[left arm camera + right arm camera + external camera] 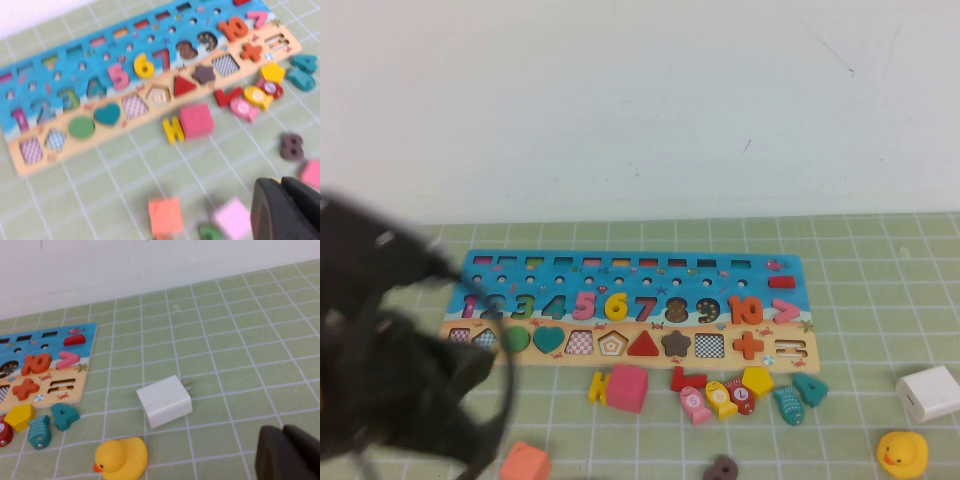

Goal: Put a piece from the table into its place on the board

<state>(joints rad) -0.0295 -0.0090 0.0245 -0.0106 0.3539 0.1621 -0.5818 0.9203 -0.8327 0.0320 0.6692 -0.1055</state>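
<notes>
Here the left gripper (285,210) is seen closed and empty over the near left table (880,300); the right gripper (290,455), likewise closed and empty, is shown only in its wrist view. Farther off, the piece (616,306) is already seated in the board (790,268); only withdrawal seems left.

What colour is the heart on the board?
Teal, clearest in the left wrist view: the heart sits in the board beside a green circle.

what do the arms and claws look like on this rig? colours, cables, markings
Left arm: blurred black bulk at the high view's lower left, thin dark cable looping beside it, no readable markings. Left claw and right claw: matte black, blocky fingers with rounded corners, a narrow seam between them, unmarked. Right arm is out of the high view.
</notes>
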